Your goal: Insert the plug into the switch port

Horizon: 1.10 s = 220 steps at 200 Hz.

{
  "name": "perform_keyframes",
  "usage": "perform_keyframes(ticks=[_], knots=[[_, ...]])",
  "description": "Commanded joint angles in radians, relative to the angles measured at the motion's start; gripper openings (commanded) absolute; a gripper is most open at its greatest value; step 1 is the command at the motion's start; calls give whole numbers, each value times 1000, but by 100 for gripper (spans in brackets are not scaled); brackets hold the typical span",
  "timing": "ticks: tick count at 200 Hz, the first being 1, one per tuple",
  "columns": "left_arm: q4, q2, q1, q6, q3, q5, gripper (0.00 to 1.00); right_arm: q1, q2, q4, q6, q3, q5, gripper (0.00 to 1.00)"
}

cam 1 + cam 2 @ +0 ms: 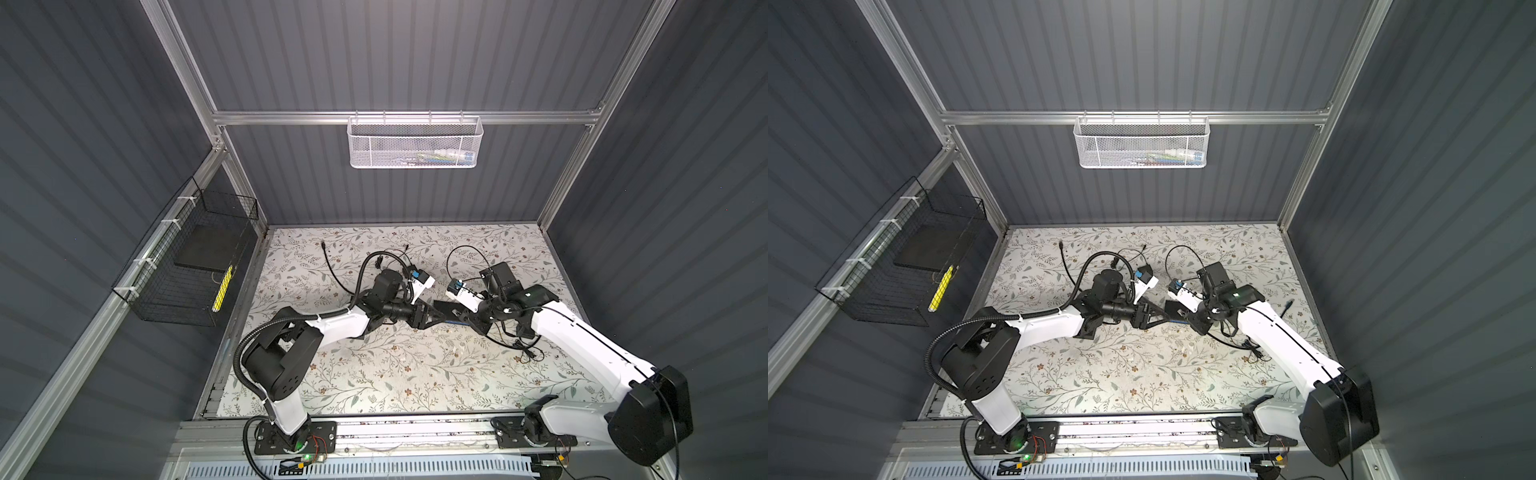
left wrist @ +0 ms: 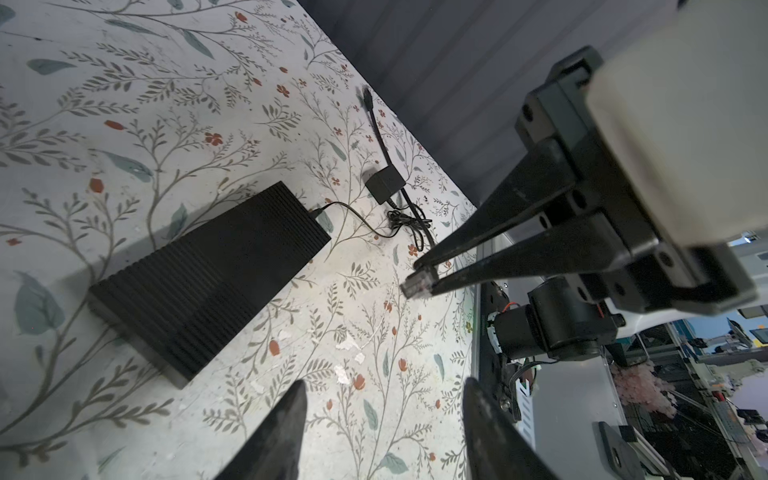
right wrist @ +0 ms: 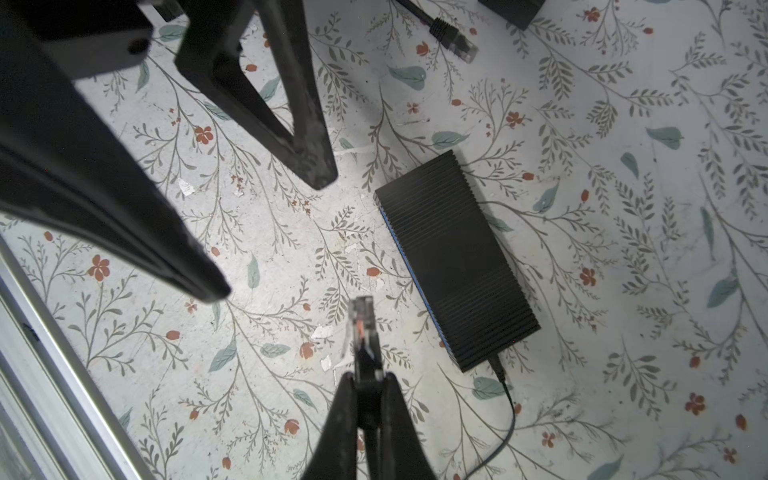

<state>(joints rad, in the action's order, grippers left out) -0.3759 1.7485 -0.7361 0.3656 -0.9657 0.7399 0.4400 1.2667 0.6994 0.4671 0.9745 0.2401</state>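
The clear-tipped network plug [image 3: 362, 320] on its black cable hangs mid-table above the floral mat [image 3: 623, 124]. The right gripper [image 3: 368, 380] pinches it near the blue-edged side of the black ribbed switch box [image 3: 457, 266]. The left gripper [image 2: 382, 386] hovers close on the left, jaws apart and empty. The ports are hidden, so a tilted plug could miss, or push the unbraced switch away.
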Motion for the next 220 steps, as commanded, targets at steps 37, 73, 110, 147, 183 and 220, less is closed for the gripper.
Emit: perform_keyframes(ticks=[37, 73, 110, 147, 183, 220], knots=[[-89, 39, -12, 29, -51, 52, 55, 20, 12, -25, -25, -18, 79, 2], [-101, 67, -14, 30, -59, 63, 50, 27, 12, -26, -27, -13, 121, 2], [-132, 96, -14, 48, -72, 73, 47, 30, 9, -27, -25, -13, 131, 2], [-157, 107, -16, 70, -77, 84, 39, 34, 17, -31, -26, -13, 136, 3], [-179, 109, -14, 87, -71, 96, 30, 35, 30, -32, -28, -10, 138, 3], [-184, 105, -15, 90, -59, 107, 23, 35, 33, -34, -25, -5, 130, 4]])
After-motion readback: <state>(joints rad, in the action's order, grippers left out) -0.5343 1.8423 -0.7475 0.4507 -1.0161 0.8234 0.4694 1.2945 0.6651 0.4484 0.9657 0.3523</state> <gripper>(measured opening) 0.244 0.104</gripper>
